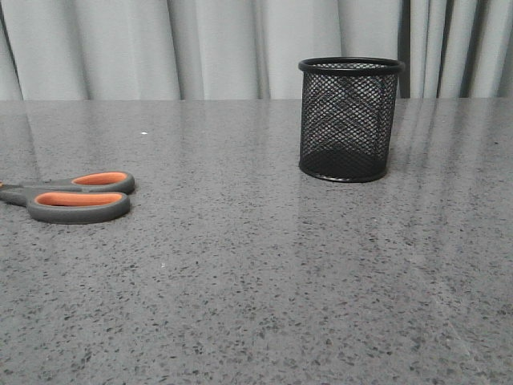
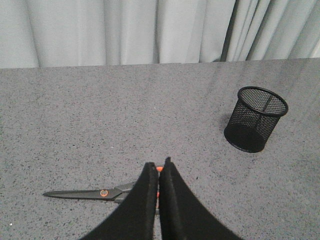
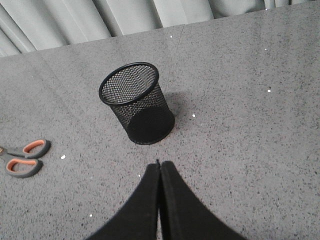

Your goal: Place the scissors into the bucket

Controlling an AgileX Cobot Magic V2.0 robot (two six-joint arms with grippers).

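Observation:
The scissors (image 1: 78, 197) lie flat at the left of the grey table, dark grey handles lined orange, blades running off the front view's left edge. In the left wrist view their blades (image 2: 85, 193) show, and the handles are mostly hidden behind my left gripper (image 2: 159, 166), which is shut and empty above them. The bucket (image 1: 349, 120), a black mesh cup, stands upright at the back right; it also shows in the left wrist view (image 2: 255, 119). My right gripper (image 3: 160, 165) is shut and empty, short of the bucket (image 3: 137, 102). The scissors (image 3: 25, 157) lie far to its side. Neither gripper shows in the front view.
The speckled grey table (image 1: 264, 281) runs back to pale curtains (image 1: 216, 44) behind its far edge. Nothing else stands on it.

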